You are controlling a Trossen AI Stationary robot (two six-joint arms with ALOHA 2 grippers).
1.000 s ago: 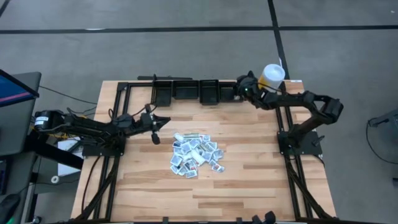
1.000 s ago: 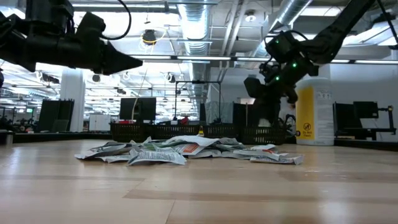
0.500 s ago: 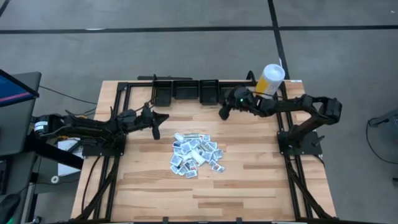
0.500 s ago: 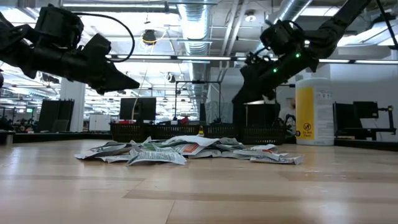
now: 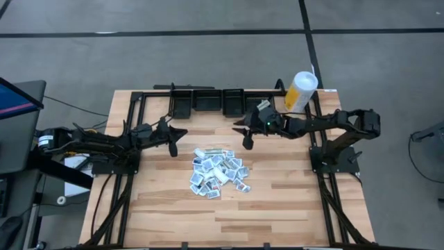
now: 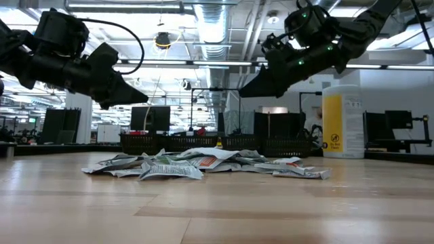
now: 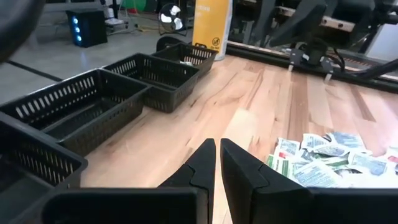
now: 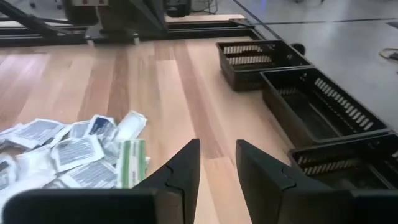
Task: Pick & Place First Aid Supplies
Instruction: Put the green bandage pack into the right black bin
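The first aid supplies [image 5: 218, 172] lie in a loose heap of small white packets on the middle of the wooden table, also seen in the low view [image 6: 203, 165]. One green-striped packet [image 8: 130, 163] sits at the heap's edge. My left gripper [image 5: 174, 144] hovers shut above bare wood, left of the heap, tipped down [image 6: 142, 103]. My right gripper [image 5: 247, 142] hovers open above the table just beyond the heap's far right side [image 6: 244, 93]. Neither touches a packet.
A row of black slotted baskets [image 5: 208, 102] stands along the far edge, also in the wrist views [image 7: 93, 118] [image 8: 311, 112]. A tall white-and-yellow canister [image 5: 302, 90] stands at the far right corner. Bare wood surrounds the heap on the near side.
My right gripper has swung from the baskets at the far edge toward the table's left and near side, ending just beyond the heap. My left gripper has tipped its fingers downward and sunk slightly, staying left of the heap. The packets have not moved.
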